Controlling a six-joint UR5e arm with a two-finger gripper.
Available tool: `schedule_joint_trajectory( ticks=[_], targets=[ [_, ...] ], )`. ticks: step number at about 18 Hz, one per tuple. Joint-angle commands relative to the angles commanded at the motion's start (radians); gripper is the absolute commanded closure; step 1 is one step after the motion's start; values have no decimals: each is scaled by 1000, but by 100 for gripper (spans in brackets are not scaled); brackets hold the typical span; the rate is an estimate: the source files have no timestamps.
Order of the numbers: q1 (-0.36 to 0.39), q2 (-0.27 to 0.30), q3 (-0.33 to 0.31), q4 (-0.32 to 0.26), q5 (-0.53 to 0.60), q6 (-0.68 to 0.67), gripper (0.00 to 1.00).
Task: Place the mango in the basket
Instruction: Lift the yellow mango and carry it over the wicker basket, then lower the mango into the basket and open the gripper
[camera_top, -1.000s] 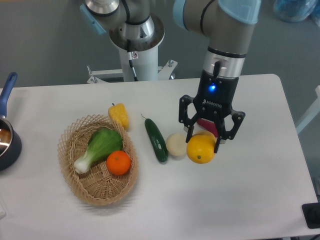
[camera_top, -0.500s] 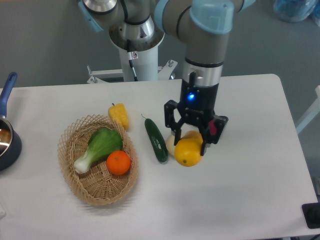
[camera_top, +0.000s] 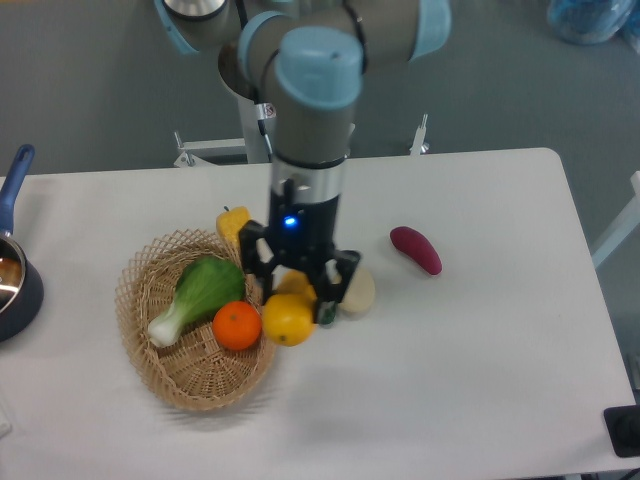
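The jaws grip the mango (camera_top: 287, 318), lifted off the worktop (camera_top: 480, 380); the basket (camera_top: 150, 360) rim lies well below them, to the left. Carrying looks nearly done; lowering and release remain.

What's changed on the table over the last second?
The gripper, shut on the mango, carried it left from mid-table to the right rim of the basket. That uncovered the purple eggplant and now hides the cucumber. The orange, lettuce and corn haven't moved.
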Motion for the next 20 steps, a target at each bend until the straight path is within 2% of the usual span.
schedule_joint_trajectory(
  ticks=[3,5,9,12,20],
  targets=[
    [-41,-40,-6,0,3,83,79],
    [-64,-64,-5,2,5,92,79],
    [-104,-111,5,8,9,11,78],
    [-130,-112,-14,11,11,-12,78],
    [-140,-181,17,34,11,-60,78]
  ],
)
